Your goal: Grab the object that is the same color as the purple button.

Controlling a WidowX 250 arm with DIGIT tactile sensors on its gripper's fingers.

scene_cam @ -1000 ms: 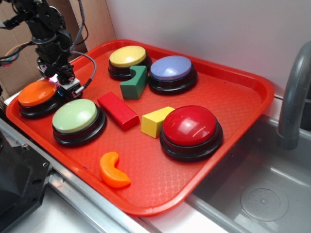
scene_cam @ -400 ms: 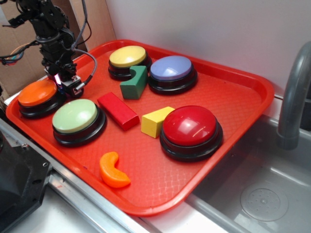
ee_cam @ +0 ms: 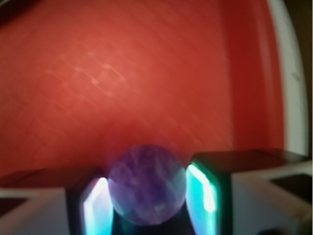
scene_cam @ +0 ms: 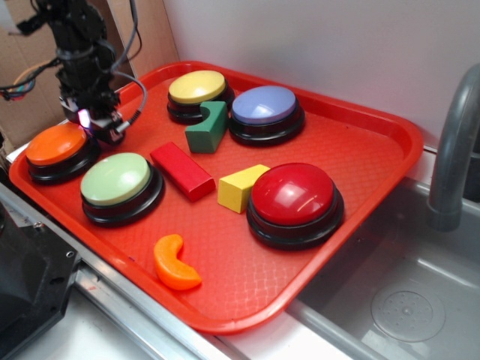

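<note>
A glossy red plastic tray (scene_cam: 360, 150) with a fine woven-looking texture and a raised rounded rim sits on a pale counter against a plain white wall. Right of the tray lies a brushed steel sink (scene_cam: 405, 300) with a grey curved tap (scene_cam: 454, 142); brown cardboard stands behind the tray's far left corner.

On the tray, the purple button (scene_cam: 265, 105), a smooth lavender dome on a black base, sits near the back rim. Just left of it are a green arch-cut block (scene_cam: 208, 129) and a yellow dome button (scene_cam: 196, 88). In front of it lie a yellow wedge block (scene_cam: 240, 187), a red dome button (scene_cam: 292, 195) and a red rectangular bar (scene_cam: 181, 171).

The gripper (ee_cam: 146, 196) hangs at the tray's far left, beside an orange dome button (scene_cam: 56, 144). Its jaws pinch the purple ball (ee_cam: 146, 183), a glossy marbled sphere, above the tray floor.
</note>
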